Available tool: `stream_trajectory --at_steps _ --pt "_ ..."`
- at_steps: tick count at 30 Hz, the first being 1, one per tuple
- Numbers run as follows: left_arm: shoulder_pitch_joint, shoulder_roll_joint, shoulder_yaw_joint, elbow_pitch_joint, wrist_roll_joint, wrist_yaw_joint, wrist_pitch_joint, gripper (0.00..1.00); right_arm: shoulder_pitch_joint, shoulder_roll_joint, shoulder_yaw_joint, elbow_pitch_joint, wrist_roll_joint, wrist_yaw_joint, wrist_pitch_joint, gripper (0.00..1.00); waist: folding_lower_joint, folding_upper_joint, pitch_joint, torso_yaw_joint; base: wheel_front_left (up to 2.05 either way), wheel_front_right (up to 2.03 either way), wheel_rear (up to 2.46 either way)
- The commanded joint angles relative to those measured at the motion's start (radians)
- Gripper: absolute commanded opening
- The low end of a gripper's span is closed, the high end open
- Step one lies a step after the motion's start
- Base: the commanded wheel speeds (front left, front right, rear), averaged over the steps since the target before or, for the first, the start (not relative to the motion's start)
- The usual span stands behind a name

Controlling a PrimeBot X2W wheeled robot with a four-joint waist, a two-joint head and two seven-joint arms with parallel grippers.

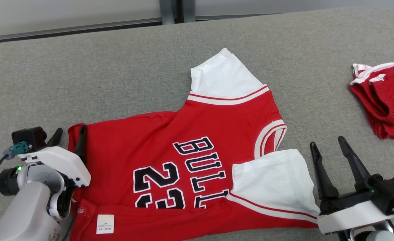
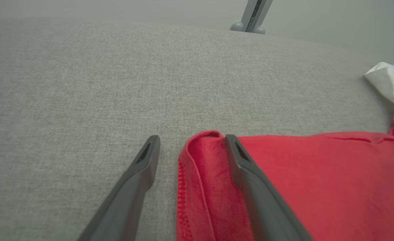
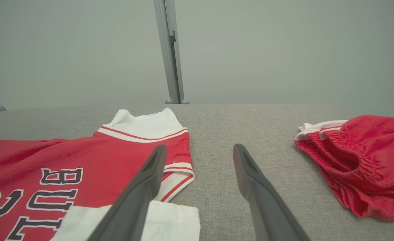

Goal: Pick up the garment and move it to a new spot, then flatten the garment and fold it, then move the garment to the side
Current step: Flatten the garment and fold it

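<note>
On the red jersey (image 1: 190, 130), at the lower middle of the head view, you can read black, white-edged lettering (image 1: 202, 167) turned on its side: "BULL". Folded cloth hides anything after it. Just left of it stands the number (image 1: 158, 185) "23". At the bottom left, a small white label (image 1: 105, 224) on the jersey carries print too fine for you to read. At the lower left of the right wrist view you get "BU" and part of the "2".
</note>
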Motion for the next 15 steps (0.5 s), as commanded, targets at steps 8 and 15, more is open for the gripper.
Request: stream_trajectory --at_steps 8,15 --pt "-0.073 0.003 0.004 0.117 -0.026 -0.05 0.013 0.0 -0.045 -0.007 0.0 0.05 0.02 -0.002 -0.023 1.0 0.0 0.0 0.022 -0.007 0.0 0.0 0.0" --pt "-0.101 0.001 -0.008 0.124 -0.014 -0.061 -0.012 0.0 -0.125 -0.048 -0.037 0.102 0.049 -0.002 -0.027 1.0 0.0 0.0 0.03 0.011 0.0 0.0 0.0"
